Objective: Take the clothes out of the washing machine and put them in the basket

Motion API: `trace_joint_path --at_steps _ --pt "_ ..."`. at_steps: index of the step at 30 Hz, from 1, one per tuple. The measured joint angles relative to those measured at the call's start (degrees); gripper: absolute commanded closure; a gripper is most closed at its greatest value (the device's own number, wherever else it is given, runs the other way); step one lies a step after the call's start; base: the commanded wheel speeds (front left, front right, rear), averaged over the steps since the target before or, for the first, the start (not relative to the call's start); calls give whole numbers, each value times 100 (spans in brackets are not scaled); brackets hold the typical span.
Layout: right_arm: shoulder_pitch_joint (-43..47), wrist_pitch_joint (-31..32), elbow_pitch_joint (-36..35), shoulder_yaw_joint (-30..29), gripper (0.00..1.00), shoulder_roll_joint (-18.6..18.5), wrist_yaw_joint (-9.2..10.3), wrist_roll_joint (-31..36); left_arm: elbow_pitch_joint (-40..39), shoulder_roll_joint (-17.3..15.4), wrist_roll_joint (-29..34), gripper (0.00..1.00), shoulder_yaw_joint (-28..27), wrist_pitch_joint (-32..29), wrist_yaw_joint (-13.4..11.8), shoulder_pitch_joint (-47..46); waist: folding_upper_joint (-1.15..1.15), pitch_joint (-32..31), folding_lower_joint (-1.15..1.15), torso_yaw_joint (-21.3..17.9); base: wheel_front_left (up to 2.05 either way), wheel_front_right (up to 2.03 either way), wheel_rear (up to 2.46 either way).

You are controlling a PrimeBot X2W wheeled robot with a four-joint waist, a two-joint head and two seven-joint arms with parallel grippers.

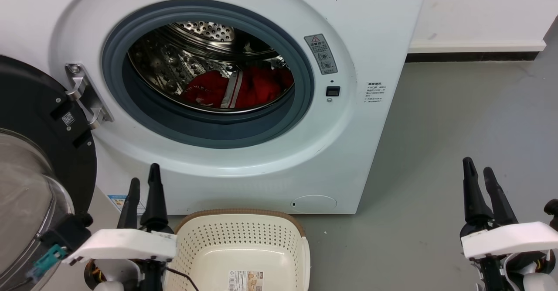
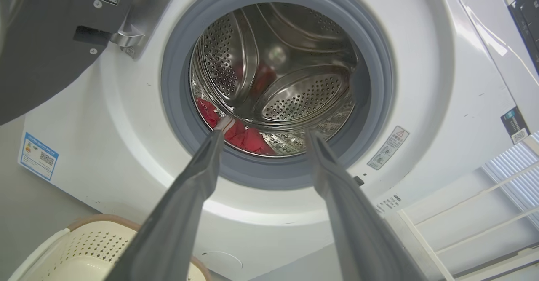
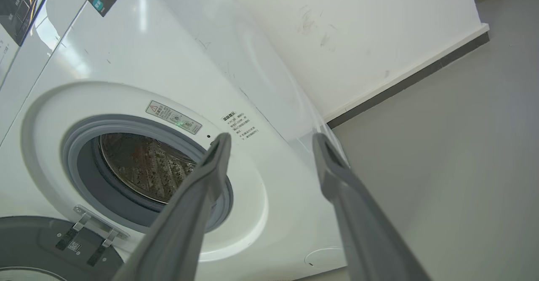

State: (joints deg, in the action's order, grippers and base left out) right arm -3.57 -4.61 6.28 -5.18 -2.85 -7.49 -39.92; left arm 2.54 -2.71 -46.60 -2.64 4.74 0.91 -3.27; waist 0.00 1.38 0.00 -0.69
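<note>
Red clothes (image 1: 237,91) lie in the open washing machine (image 1: 348,151), basket (image 1: 239,234) empty below; left end effector (image 1: 144,173) and right end effector (image 1: 477,164), fingers apart, likely reach in next.

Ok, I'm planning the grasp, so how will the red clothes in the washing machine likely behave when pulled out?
The clothes lie crumpled in the drum, so they are probably floppy and will dangle from a pinch. They look bunched together, so one pull may drag others along. Trailing fabric could snag on the grey rubber ring.
</note>
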Motion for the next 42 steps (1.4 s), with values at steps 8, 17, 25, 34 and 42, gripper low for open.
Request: trace_joint_path --at_steps 8,17,25,34,42 --pt "10 -145 -138 118 0 -1 0 856 -76 -16 951 0 385 136 -264 59 0 -13 0 -25 0 0 0" --pt "16 -293 -261 221 0 -1 0 1645 -215 -138 1566 0 705 280 -514 103 0 -14 0 -21 0 0 0" --pt "38 -404 -299 312 0 -1 -1 2264 -219 -246 2062 0 933 406 -754 162 0 -28 0 -9 0 0 0" --pt "119 -547 -268 366 0 -2 -1 2909 -160 -346 2553 0 1157 524 -940 188 0 -34 0 -14 0 0 0" --pt "129 -647 -213 399 0 -3 -1 3457 89 -482 3101 0 1481 625 -1104 193 0 -46 0 -21 0 0 0"
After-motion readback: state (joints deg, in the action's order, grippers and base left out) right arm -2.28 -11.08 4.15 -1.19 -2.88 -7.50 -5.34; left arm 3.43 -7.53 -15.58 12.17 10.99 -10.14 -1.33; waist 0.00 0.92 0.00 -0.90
